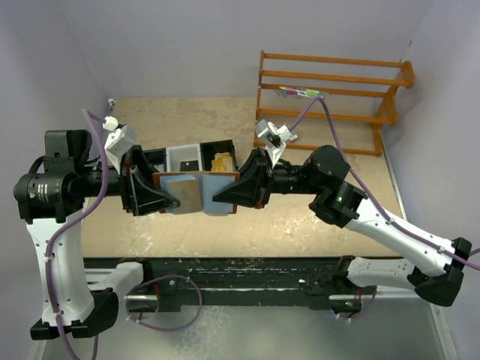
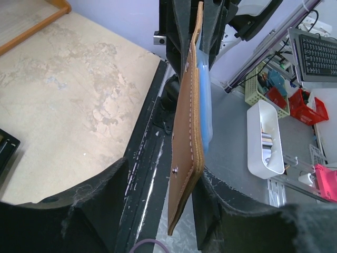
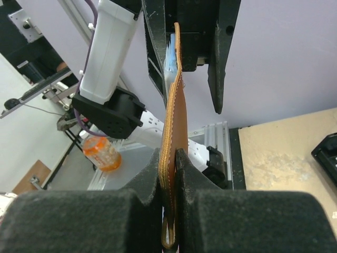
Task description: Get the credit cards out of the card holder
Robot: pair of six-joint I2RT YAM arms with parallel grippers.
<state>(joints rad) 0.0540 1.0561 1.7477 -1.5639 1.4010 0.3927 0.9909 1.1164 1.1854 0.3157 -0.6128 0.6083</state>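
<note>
While right hand (image 3: 168, 168) pinches card holder (image 3: 176, 121), left hand (image 2: 163, 182) straddles, cards (image 2: 204, 105) half-hidden

A robotics lab: plain pale walls (image 1: 187, 45) box in the table (image 1: 300, 217); beyond the left gripper (image 2: 179, 211), to the right of its fingers (image 2: 253, 221), a keyboard (image 2: 321, 52), red parts bins (image 2: 305, 103) and a white tub (image 2: 266, 139) sit on a grey metal bench (image 2: 226, 132); beyond the right gripper (image 3: 168, 176), to its left, aluminium framing (image 3: 213, 134) and a trailing cable (image 3: 32, 108).

The flat brown leather card holder (image 2: 184, 137) shows pale cream stitching and light blue inside; the surface (image 1: 300, 217) is mottled beige, the slatted wooden rack (image 1: 337, 60) orange.
</note>
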